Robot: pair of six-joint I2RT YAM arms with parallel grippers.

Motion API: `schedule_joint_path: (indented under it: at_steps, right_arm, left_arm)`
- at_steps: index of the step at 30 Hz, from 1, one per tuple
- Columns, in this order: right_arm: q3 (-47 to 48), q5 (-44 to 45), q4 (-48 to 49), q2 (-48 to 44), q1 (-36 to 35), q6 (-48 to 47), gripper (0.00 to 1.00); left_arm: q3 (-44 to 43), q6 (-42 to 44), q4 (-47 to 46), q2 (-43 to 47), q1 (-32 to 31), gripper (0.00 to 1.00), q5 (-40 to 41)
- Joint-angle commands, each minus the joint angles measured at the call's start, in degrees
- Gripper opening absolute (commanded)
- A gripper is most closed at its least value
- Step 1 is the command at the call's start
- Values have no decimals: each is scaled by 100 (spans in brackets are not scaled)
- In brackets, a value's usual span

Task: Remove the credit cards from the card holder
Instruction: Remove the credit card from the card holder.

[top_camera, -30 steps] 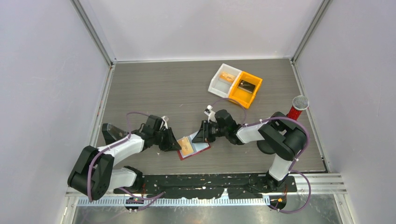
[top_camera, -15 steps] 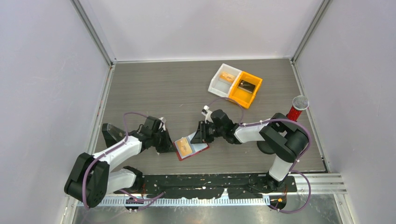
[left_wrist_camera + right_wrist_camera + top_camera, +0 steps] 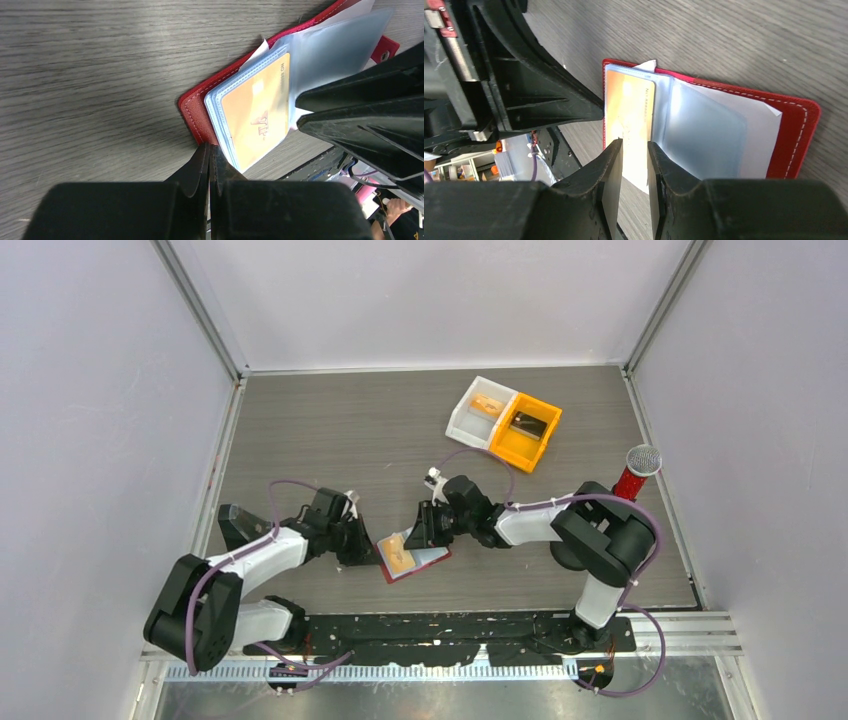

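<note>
The red card holder point(image 3: 432, 561) lies open on the table between my two grippers, its clear sleeves fanned up. An orange-tan credit card point(image 3: 398, 554) sits in the left-hand sleeve. In the left wrist view my left gripper point(image 3: 210, 148) is shut, its tips touching the holder's red edge point(image 3: 192, 107) beside the card point(image 3: 257, 120). In the right wrist view my right gripper point(image 3: 634, 146) is open by a narrow gap, its tips over the near end of the card point(image 3: 629, 107). The holder's red cover point(image 3: 801, 130) reaches out to the right. In the top view the left gripper point(image 3: 365, 546) is at the holder's left edge and the right gripper point(image 3: 420, 532) at its upper edge.
A white bin point(image 3: 480, 408) and an orange bin point(image 3: 527, 430) stand joined at the back right; the white one holds an orange-tan item. A red cylinder with a grey mesh top point(image 3: 637, 472) stands by the right arm. The table's near edge lies just below the holder.
My right gripper has moved only slightly left over the holder towards the card. My left gripper drew back from the holder's left edge, then came back up to it.
</note>
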State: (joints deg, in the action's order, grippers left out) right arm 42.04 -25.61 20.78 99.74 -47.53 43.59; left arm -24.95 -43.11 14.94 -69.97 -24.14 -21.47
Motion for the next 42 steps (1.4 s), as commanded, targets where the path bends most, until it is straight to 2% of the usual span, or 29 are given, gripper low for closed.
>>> schedule_joint_path:
  at_steps: [1,14,17,22,33,42]
  right_arm:
    - [210,81,-9,162,-20,-133,32]
    - [137,-233,453,381,-24,125,35]
    - [152,-82,207,322,-20,23,40]
    - [214,178,-160,130,-20,-201,41]
    - [138,113,-43,84,-20,-116,41]
    - [101,22,136,92,-20,-16,41]
  left_arm:
    - [34,53,-192,-184,-12,0,108]
    - [76,57,-233,-291,-12,0,104]
    - [99,52,-245,-296,-12,0,105]
    - [113,31,-246,-277,-12,0,84]
    - [-167,-112,264,505,-12,11,-21]
    - [-262,-181,-204,227,-12,3,-258]
